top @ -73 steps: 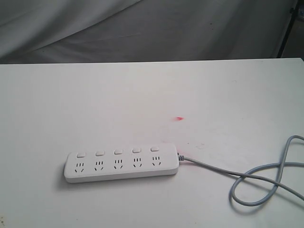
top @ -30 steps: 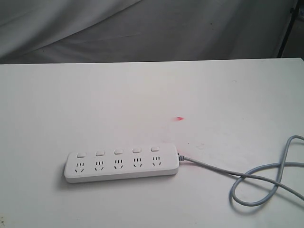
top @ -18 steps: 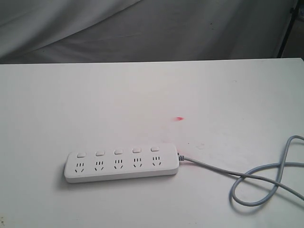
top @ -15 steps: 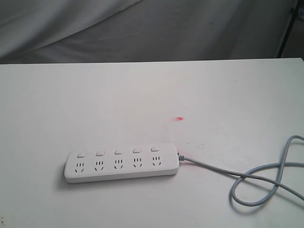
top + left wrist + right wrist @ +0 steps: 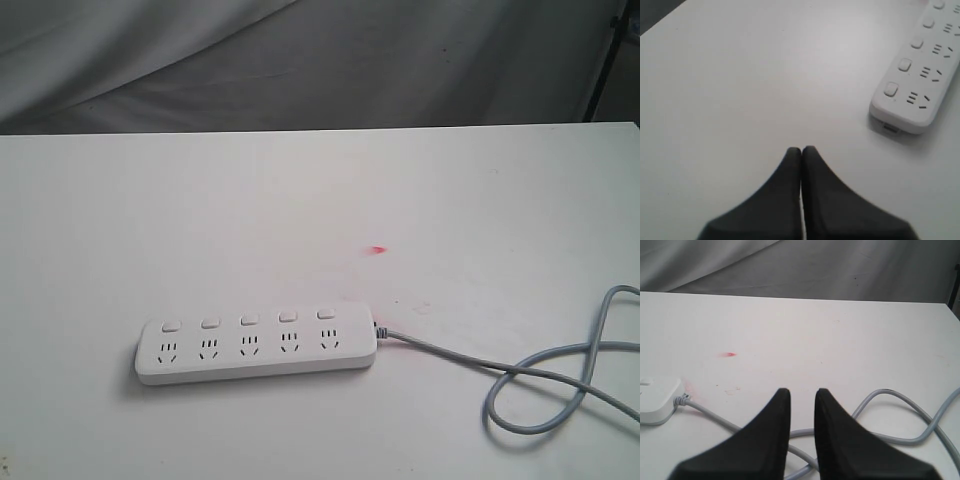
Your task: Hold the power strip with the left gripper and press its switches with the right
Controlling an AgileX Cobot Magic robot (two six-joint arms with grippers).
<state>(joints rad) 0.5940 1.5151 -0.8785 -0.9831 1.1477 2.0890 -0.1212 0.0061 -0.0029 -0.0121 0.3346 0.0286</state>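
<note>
The power strip (image 5: 256, 346) lies flat on the white counter (image 5: 300, 190), at about seven o'clock from the counter's middle in the exterior view; its length runs roughly from nine to three o'clock. The five switches (image 5: 248, 320) sit in a row, each at twelve o'clock from its socket (image 5: 248, 347). The grey cord (image 5: 445, 351) leaves the three o'clock end and loops on the counter near four o'clock. A small red mark (image 5: 377, 249) lies at about one o'clock from the strip, apart from it.

The left pincer (image 5: 801, 150) is closed, its black fingers (image 5: 785, 185) pressed tip to tip and gripping nothing. Taking the way the fingers point as twelve, the power strip's (image 5: 920, 75) near end lies at about two o'clock from the tips, near but clear of them.

The right pincer (image 5: 801, 394) stands slightly parted, with a narrow gap between the tips and nothing in it. By the same reckoning, the strip's cord end (image 5: 655, 400) lies at about nine o'clock, well apart; the cord (image 5: 880, 395) runs across the counter beneath the fingers and curls away towards two o'clock.
</note>
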